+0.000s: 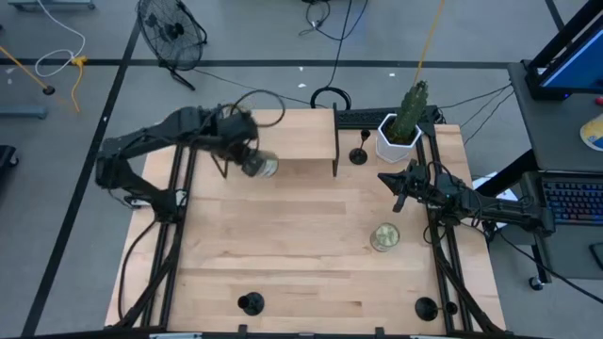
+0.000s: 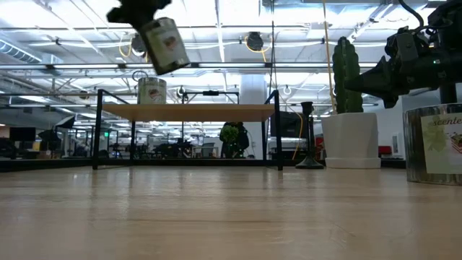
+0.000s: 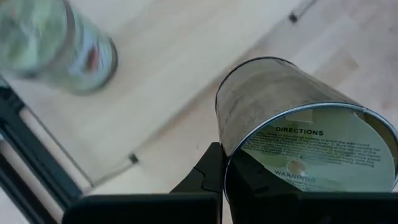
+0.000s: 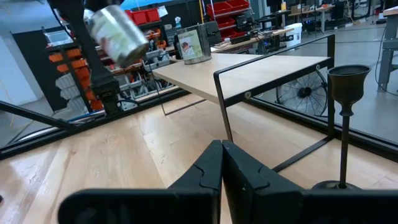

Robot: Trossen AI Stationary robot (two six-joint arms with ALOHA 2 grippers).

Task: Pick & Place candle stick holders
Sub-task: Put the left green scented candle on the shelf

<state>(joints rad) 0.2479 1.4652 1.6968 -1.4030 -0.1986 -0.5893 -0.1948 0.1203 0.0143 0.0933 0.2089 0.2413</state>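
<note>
From high up we look straight down on the whole table (image 1: 283,235). Down low we look flat across the wood toward the little shelf (image 2: 189,112) and the big room behind. On the left arm we sit very close to a tin (image 3: 298,130), looking down at the shelf. On the right arm we look across at that shelf (image 4: 249,71) too. All four views share it.

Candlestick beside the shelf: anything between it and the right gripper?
Nothing visible. Only bare table lies between the right gripper and the candlestick. The shelf and the plant pot stand close on either side of it.
</note>
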